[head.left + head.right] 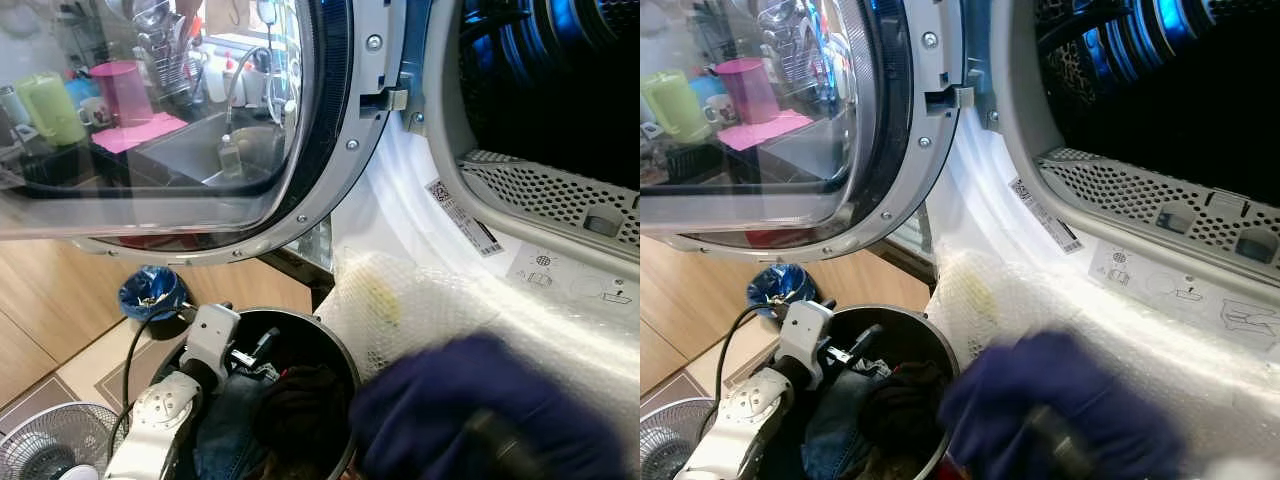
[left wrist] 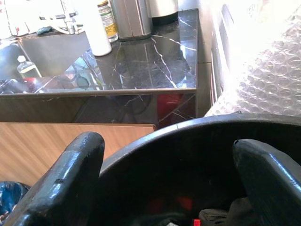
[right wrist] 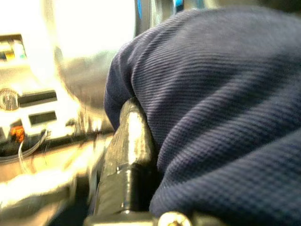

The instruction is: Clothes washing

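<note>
Loading step: right gripper [image 3: 136, 155], clamped on a navy garment [image 1: 480, 410], carries it from the basket [image 1: 335, 345]; next, lift into the drum [image 1: 560, 90]. Left gripper [image 2: 164, 188] hangs spread above the basket.

A black marble countertop with white veins [image 2: 150, 61] stretches ahead of the left pincer's fingertips, carrying a white cylindrical bottle [image 2: 96, 33] and a brushed steel canister [image 2: 131, 19]. Below the counter runs a light wooden cabinet front [image 2: 42, 146]. Beside that pincer, pale beige floor tiles [image 1: 95, 365] hold a white round fan grille [image 1: 45, 445]. Bright daylight washes out the bubble wrap sheet [image 1: 420, 300] nearby.
</note>
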Tool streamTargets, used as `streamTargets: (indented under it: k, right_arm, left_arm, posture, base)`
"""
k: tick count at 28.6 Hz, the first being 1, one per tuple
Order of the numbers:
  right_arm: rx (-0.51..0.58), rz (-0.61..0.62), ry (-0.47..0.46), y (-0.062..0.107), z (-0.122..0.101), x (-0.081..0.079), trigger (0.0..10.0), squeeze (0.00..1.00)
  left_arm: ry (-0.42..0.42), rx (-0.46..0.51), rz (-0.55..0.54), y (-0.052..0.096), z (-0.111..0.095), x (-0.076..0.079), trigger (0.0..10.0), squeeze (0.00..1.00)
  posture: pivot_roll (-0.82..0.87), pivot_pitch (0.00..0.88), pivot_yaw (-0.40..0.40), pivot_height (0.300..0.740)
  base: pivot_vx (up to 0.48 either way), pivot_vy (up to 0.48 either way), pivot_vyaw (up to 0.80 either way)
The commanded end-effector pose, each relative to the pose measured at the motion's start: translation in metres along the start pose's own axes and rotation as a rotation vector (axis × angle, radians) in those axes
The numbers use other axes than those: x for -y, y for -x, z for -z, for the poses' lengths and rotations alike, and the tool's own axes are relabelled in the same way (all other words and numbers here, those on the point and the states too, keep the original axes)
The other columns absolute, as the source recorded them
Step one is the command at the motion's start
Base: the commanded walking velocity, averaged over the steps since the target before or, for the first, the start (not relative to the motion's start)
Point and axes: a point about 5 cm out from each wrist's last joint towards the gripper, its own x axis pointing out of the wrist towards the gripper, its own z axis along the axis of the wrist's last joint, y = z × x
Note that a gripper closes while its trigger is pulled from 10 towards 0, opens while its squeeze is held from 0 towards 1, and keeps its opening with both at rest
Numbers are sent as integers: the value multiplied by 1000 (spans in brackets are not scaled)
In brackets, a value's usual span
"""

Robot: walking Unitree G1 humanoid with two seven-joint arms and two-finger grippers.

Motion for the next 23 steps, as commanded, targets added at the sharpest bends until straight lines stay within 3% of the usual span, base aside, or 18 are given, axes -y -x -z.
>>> streamTargets:
  k: [1, 3, 5, 6, 13, 19, 23]
  right_arm:
    - [40, 6, 8, -2, -11, -1, 0, 0]
    - [61, 7, 23, -5, -17, 1, 0, 0]
    - [207, -50, 120, -27, -55, 14, 0, 0]
    - [325, -108, 163, -47, -81, 17, 0, 0]
    - [515, -168, 193, -66, -123, 21, 0, 0]
    - [516, -149, 192, -88, -143, 36, 0, 0]
    - [541, -13, 218, -125, -156, 68, 0, 0]
  left_arm:
    - [-9, -12, -7, 1, 4, -2, 10000, 0]
    - [-9, -11, -5, 1, 5, -1, 10000, 0]
    - [-3, -17, 12, 0, 9, 2, 10000, 0]
    - [0, -19, 31, 0, 11, 5, 10000, 0]
    - [2, -18, 50, -2, 14, 10, 10000, 0]
    - [5, -16, 54, -3, 15, 12, 10000, 0]
    - [7, -22, 54, -4, 16, 12, 10000, 0]
  posture:
    - [64, 39, 79, 740]
    - [64, 39, 79, 740]
    - [54, 29, 73, 740]
    - [52, 28, 68, 740]
    - [49, 30, 68, 740]
    - [33, 33, 68, 740]
    - [25, 35, 68, 740]
  base:
    - [0, 0, 0]
    - [0, 0, 0]
    - [0, 0, 0]
    - [0, 0, 0]
    - [0, 0, 0]
    - [0, 0, 0]
    - [0, 0, 0]
